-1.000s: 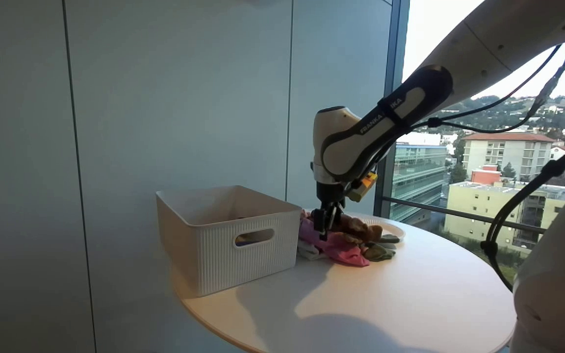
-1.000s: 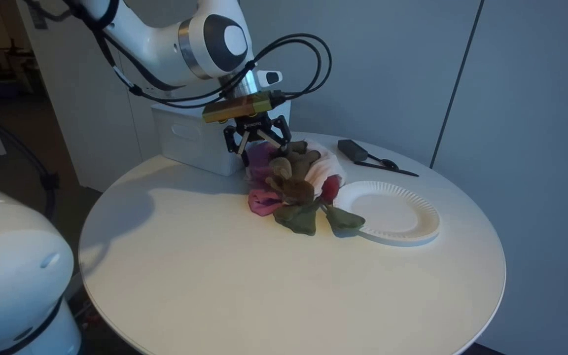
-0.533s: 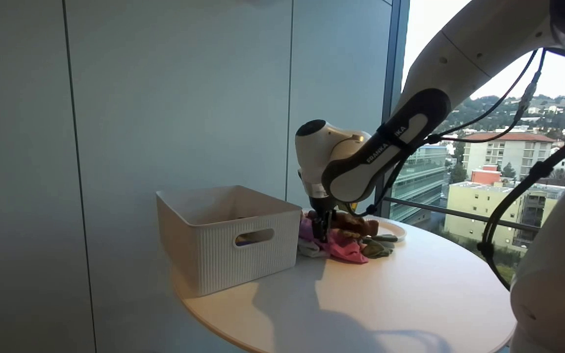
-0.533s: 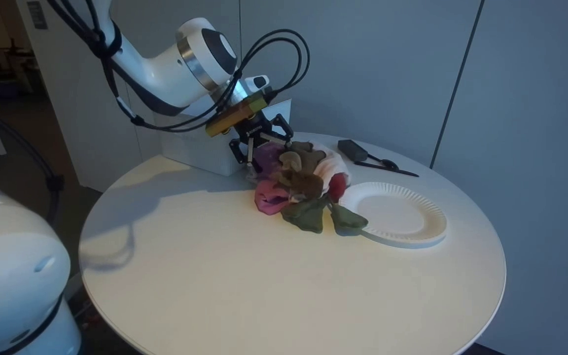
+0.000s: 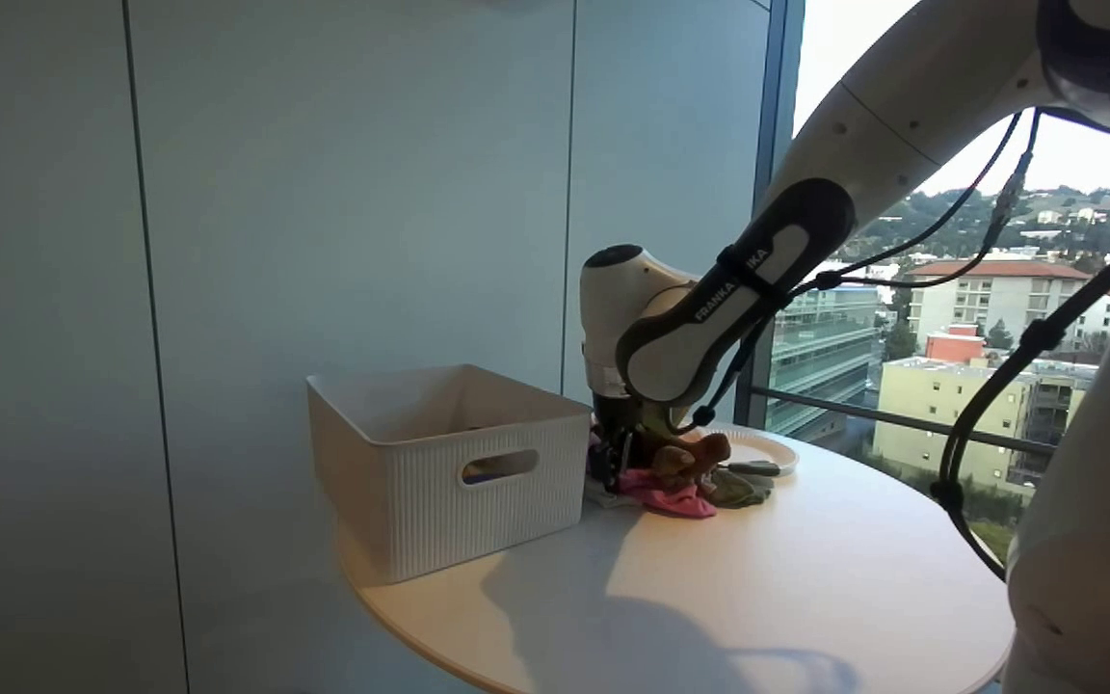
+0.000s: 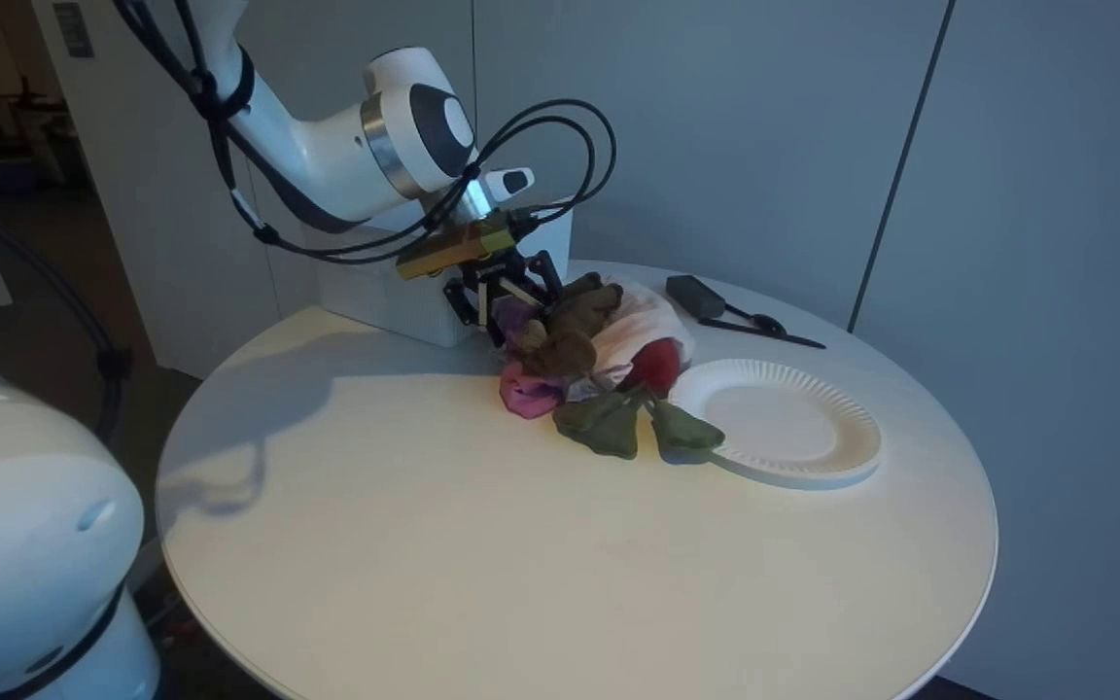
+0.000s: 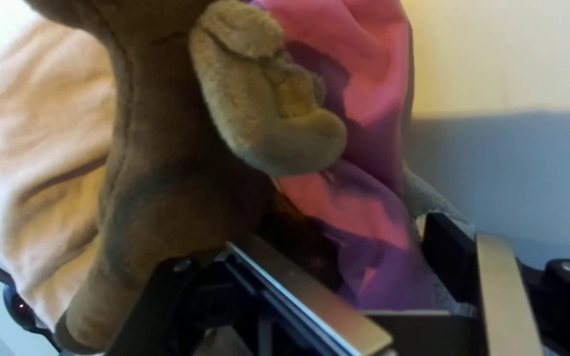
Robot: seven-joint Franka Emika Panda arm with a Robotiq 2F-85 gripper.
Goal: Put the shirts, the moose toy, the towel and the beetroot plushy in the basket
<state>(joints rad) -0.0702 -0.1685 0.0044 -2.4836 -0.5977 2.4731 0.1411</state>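
Two parted fingers of your black gripper straddle the pink-purple cloth shirt beside the boxy white plastic basket, presumably for a pinch clear of the brown plush moose.

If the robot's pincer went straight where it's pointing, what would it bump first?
Probably the pink-and-purple cloth, straight ahead of the open pincer. The moose toy sits close beside that line and could get bumped too. Depth is unclear.
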